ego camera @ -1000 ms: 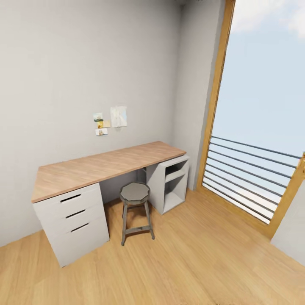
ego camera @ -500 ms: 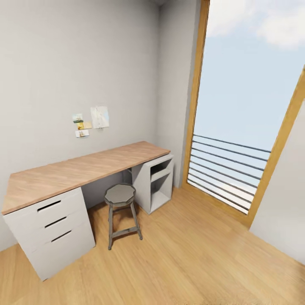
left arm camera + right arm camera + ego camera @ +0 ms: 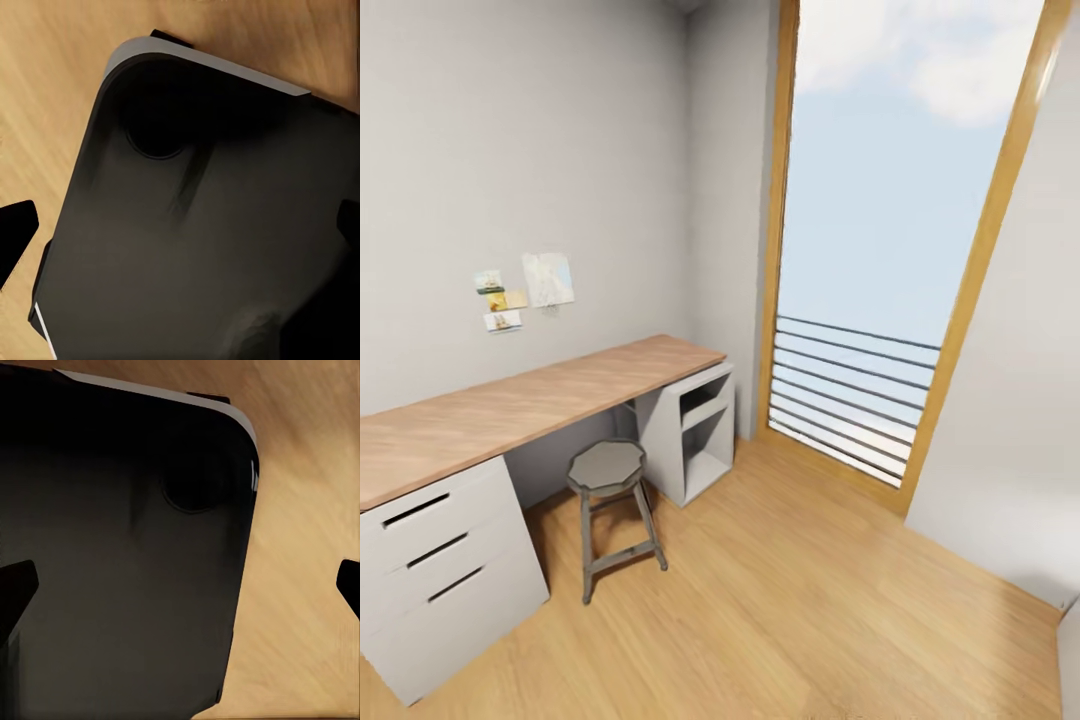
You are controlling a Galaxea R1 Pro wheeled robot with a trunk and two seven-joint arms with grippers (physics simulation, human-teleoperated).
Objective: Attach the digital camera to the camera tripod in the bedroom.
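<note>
I am in a room with pale grey walls (image 3: 510, 150) and a light wood plank floor (image 3: 790, 610). The digital camera and the camera tripod are out of view. In the left wrist view my left gripper (image 3: 180, 229) hangs open over my own black base (image 3: 195, 247), its dark fingertips (image 3: 15, 234) far apart with nothing between them. My right gripper (image 3: 180, 585) is open in the same way in the right wrist view, above the black base (image 3: 112, 555) and the plank floor (image 3: 300, 622).
A long wooden desk (image 3: 530, 405) runs along the left wall, with a white drawer unit (image 3: 440, 570) and an open white shelf unit (image 3: 695, 430). A grey stool (image 3: 610, 500) stands before it. A tall wood-framed window with railings (image 3: 860, 390) lies ahead, and a grey wall (image 3: 1010, 430) at right.
The whole picture has slid left, so the camera has turned right. The window now sits nearer the centre and more of the right-hand wall has come into view. Nothing in the room itself has moved.
</note>
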